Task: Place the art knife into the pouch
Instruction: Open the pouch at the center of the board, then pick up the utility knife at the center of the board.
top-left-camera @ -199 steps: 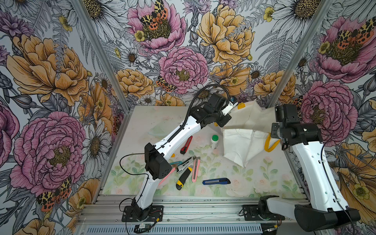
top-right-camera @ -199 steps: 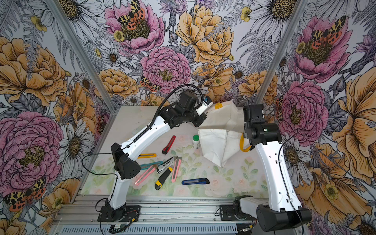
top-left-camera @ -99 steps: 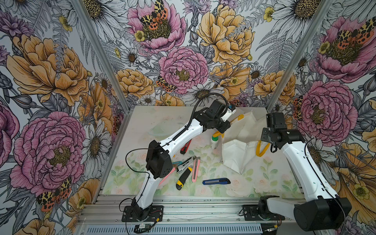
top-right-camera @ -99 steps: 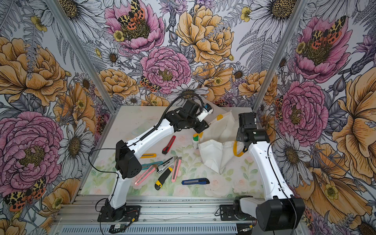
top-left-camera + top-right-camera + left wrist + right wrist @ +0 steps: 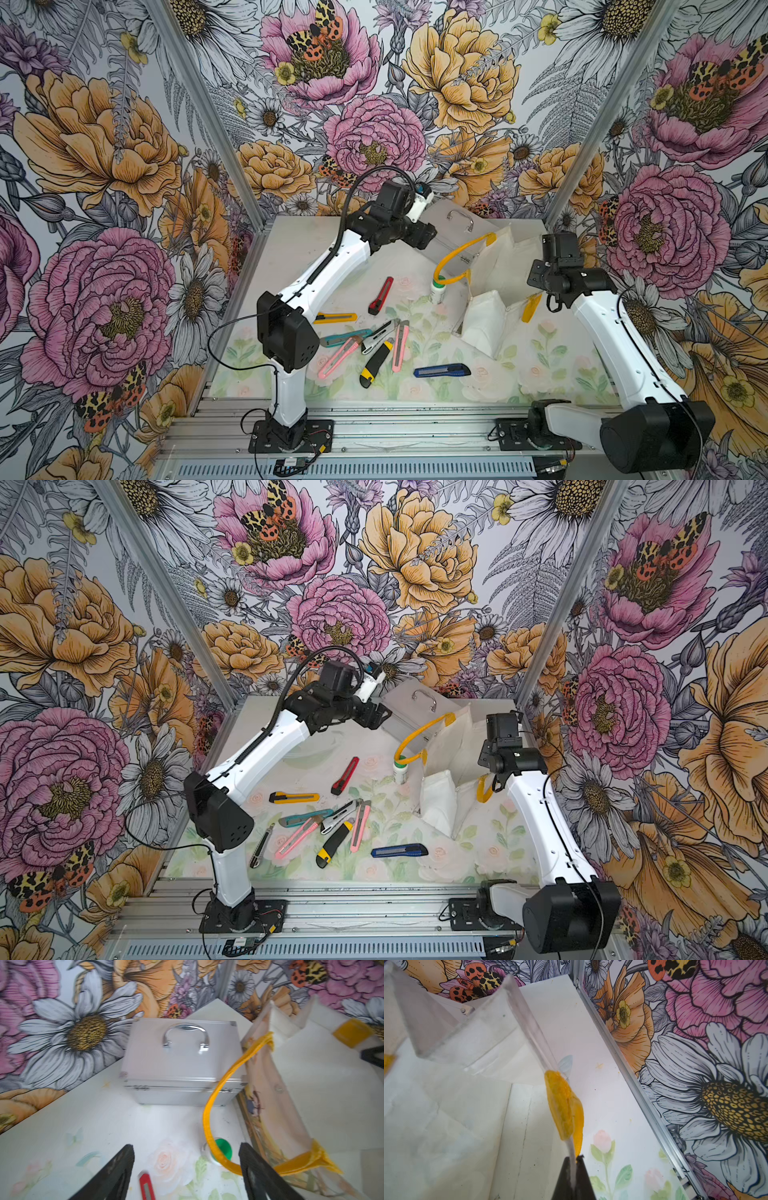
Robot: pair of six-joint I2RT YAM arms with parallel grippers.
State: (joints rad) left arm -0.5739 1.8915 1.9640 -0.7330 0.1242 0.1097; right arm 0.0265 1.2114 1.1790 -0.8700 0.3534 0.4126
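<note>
Pouch-holding step I'd say: right gripper point(image 5: 574, 1159) pinches the pouch point(image 5: 484, 320) rim open, left gripper point(image 5: 186, 1146) hangs spread and empty, knives point(image 5: 376, 357) all out on the mat point(image 5: 540, 374) nearby, so next move is grabbing one cleanly.

Silver case and small bottle sitting on the flower-printed desk.
The case point(image 5: 180, 1064) is standing closed at the back of the desk point(image 5: 299, 249), handle facing up; the white, green-capped bottle point(image 5: 437, 291) is standing upright near its front, not touching it; flowered walls point(image 5: 374, 137) are enclosing three sides.
</note>
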